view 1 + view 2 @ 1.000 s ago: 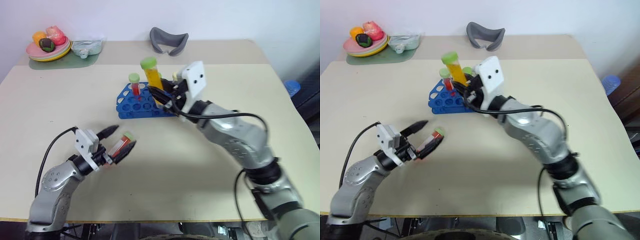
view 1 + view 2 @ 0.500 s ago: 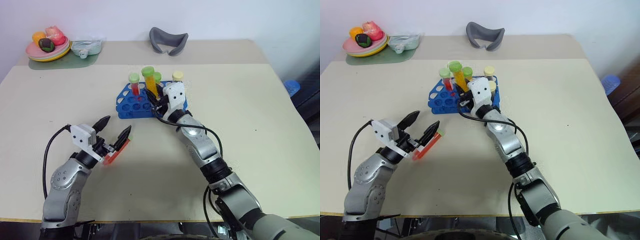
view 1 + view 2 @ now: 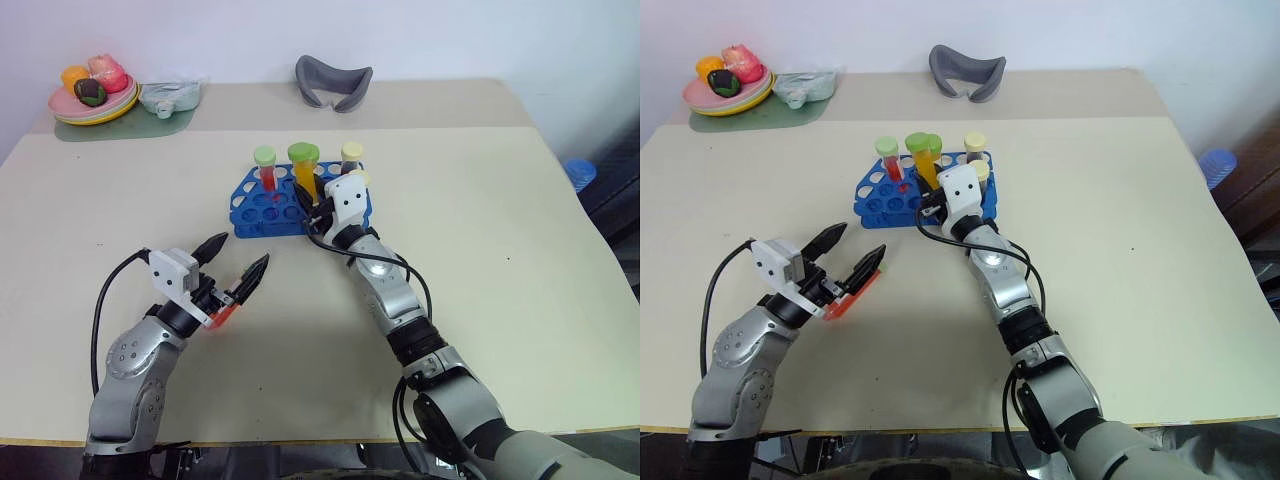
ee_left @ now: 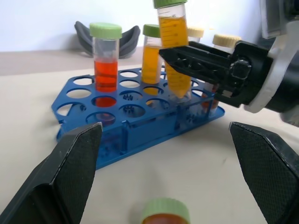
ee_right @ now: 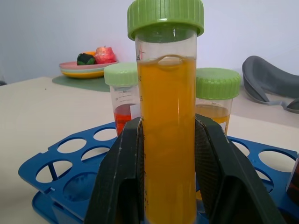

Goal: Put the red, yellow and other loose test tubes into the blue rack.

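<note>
yellow tube lowered into the rack, red one waiting on the table

since a second ago the right gripper [image 3: 318, 207] has dropped from above the rack to its near edge, carrying the yellow-orange tube [image 3: 304, 171] down until its lower end sits in a hole of the blue rack [image 3: 262, 210]. its two black fingers stay clamped tight on that tube, which stands nearly upright, green cap on top. the left gripper [image 3: 237, 265] hovers low over the table [image 3: 480, 250] with fingers spread wide, gripping nothing; the loose red tube [image 3: 224, 312] lies flat on the table just under and between them, cap toward the rack.

already standing in the rack are a red tube [image 3: 267, 170] and, further along, cream-capped ones [image 3: 351, 158].

risks, as i judge them: if the right fingers let go before the tube is fully seated, it may tip against its neighbours or lean out of the hole. pulling back with the fingers half closed could drag the light rack across the table. on the left, closing carelessly could roll the red tube away.
</note>
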